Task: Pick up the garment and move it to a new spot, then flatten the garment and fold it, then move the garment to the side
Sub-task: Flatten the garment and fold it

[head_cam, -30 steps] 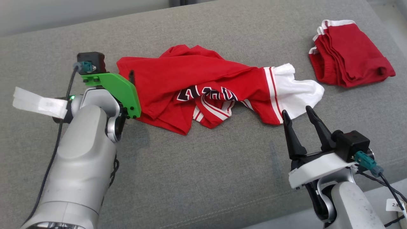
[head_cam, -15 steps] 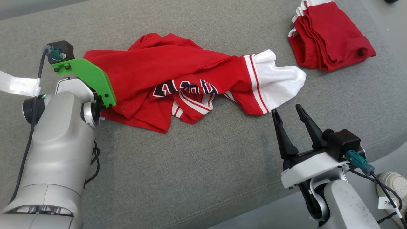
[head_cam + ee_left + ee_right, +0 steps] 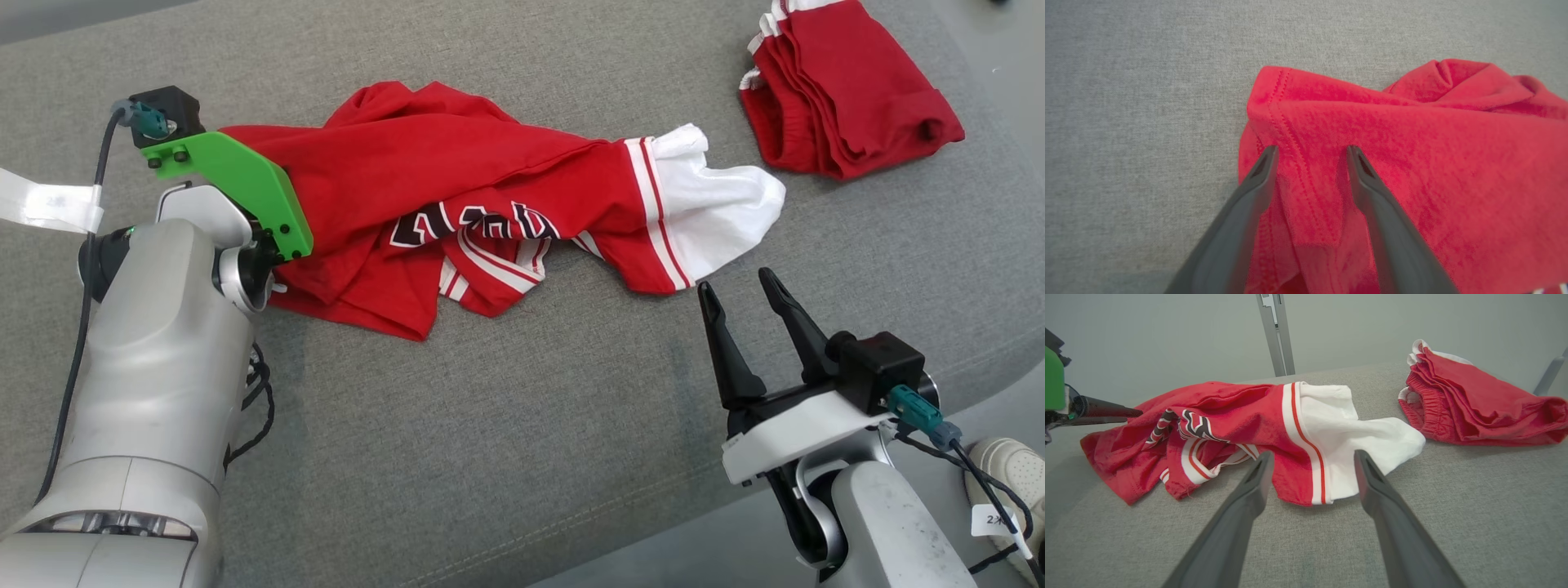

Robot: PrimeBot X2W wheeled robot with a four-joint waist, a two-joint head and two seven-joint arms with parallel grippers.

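The left claw (image 3: 1312, 152) rests on the hemmed corner of the crumpled red-and-white garment (image 3: 457, 175), its two fingers parted, with a ridge of red cloth standing between them, not pinched. The right claw (image 3: 732, 282) hovers spread wide and empty over the grey upholstered surface (image 3: 490, 425), with the garment's white end just beyond its fingertips. A pair of folded red shorts (image 3: 849, 98) lies farther beyond that claw and to its right, apart from the garment.
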